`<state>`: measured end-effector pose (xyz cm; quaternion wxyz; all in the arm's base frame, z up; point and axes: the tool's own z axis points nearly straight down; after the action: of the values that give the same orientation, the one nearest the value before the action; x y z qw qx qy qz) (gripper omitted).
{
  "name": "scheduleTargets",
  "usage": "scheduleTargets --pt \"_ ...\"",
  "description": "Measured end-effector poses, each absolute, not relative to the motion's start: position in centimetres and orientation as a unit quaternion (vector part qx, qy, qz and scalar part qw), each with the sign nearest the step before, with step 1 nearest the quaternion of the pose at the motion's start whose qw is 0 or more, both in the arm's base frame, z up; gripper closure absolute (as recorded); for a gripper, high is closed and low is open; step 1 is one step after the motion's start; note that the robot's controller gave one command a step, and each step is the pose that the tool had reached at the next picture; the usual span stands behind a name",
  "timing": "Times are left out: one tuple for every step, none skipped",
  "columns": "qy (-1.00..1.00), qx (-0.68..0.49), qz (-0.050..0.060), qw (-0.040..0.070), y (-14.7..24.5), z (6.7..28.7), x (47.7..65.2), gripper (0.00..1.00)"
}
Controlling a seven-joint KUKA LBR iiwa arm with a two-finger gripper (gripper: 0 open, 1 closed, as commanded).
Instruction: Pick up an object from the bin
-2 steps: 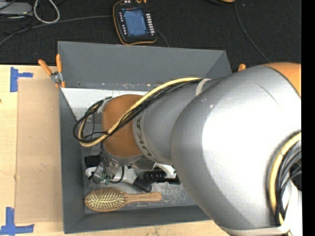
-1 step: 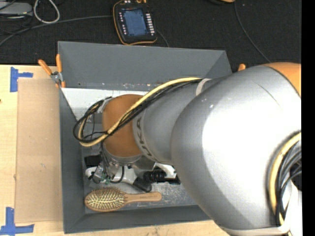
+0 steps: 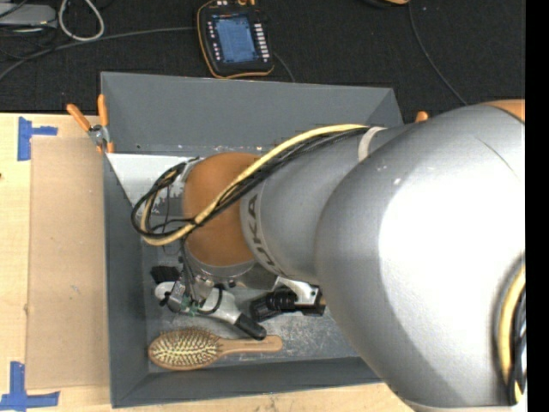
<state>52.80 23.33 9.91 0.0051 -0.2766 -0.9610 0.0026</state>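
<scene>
- The claw (image 3: 196, 300) hangs low inside the grey metal bin (image 3: 249, 110), close to the floor. It sits under the orange cover (image 3: 219, 217) on the wrist.
- Whether the claw is apart or together cannot be told, because the wrist and the parts around it hide its tip. Nothing can be seen clamped in it.
- The silver arm (image 3: 412, 256) comes in from the claw's right and covers that whole side of the bin.
- Black and yellow cables (image 3: 159, 206) loop out above and to the left of the claw, then run back along the arm.
- A wooden hairbrush (image 3: 210, 348) is the clearest thing in the bin. It lies flat just below the claw, between it and the bin's near wall.
- The brush's oval bristle head is below and slightly left of the claw, and its handle points off to the right.
- The hairbrush is apart from the claw, not touching it.
- A black-and-white object (image 3: 279, 302) lies just to the claw's right, partly under the arm. Its kind is unclear.
- A pale white piece (image 3: 163, 293) lies right against the claw's left side, with a small black piece (image 3: 163, 273) just above it. Whether they touch the claw cannot be told.
- The claw stands nearest to these white and black bits, with the hairbrush next closest.
</scene>
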Motion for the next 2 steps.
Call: scheduleTargets --pt "-0.961 -0.277 0.004 0.007 23.3 13.7 52.7 1.0" --pt "-0.961 -0.276 0.003 0.006 23.3 16.8 52.8 1.0"
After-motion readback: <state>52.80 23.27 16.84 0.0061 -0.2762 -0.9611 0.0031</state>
